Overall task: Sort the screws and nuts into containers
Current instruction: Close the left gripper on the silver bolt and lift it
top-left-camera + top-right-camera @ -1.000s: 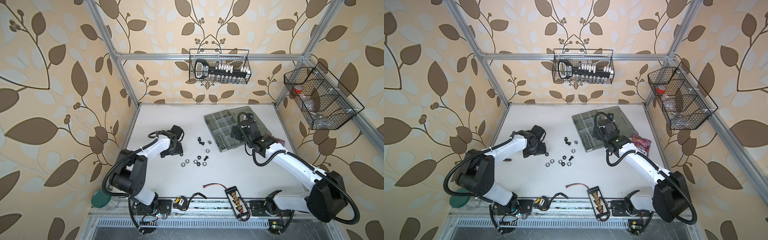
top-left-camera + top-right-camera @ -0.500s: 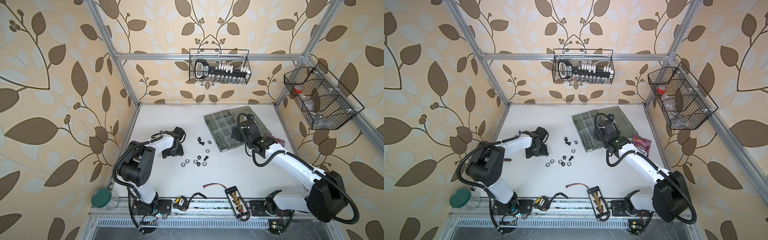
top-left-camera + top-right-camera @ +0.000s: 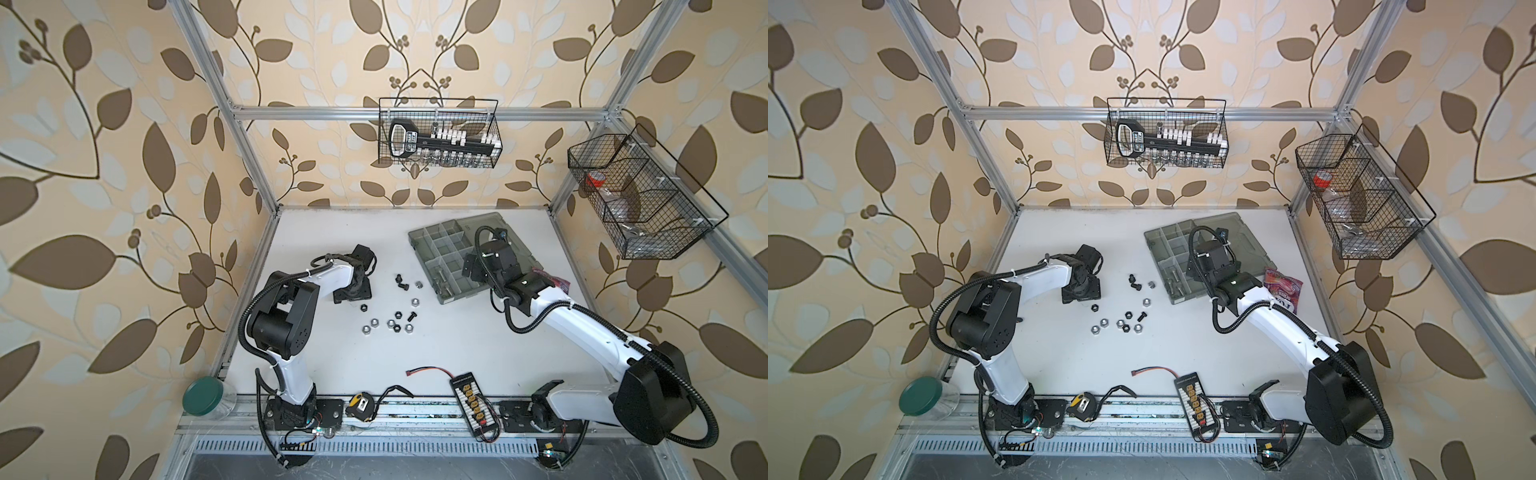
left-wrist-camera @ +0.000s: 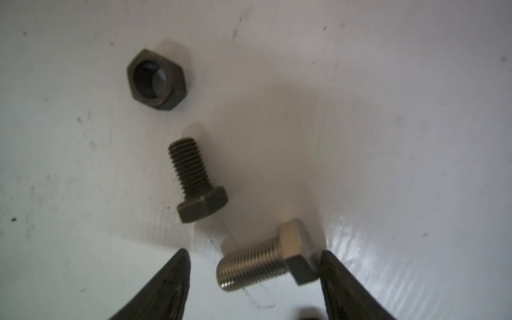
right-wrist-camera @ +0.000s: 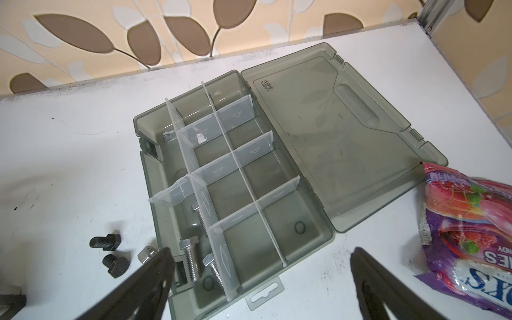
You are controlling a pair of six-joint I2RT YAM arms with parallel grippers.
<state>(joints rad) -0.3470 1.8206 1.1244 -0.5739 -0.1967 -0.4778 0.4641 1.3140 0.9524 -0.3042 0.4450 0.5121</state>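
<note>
Left gripper: our left gripper (image 4: 252, 253) sits low over the white table (image 4: 388, 110), left of its middle. Its jaws are apart astride one shiny silver hex-head bolt (image 4: 263, 260). One fingertip (image 4: 338, 277) touches the head; the other is clear of the thread end.
Step in hand: we judge this a pick. The bolt lies almost end to end between the fingers, so a squeeze may swivel it out. We would turn the wrist to take the shank crosswise, avoiding the stubby black bolt (image 4: 196, 180) and black hexagonal nut (image 4: 156, 79) beyond.
Loose pieces: silver and black nuts and bolts (image 3: 390, 323) lie scattered mid-table.
Containers: the translucent grey plastic organizer case (image 5: 332, 138) lies open toward the far right corner. Three long silver bolts (image 5: 191, 260) share one end compartment; the others look bare.
Right gripper: our right gripper (image 5: 261, 255) hovers over that end, jaws wide, holding nothing.
</note>
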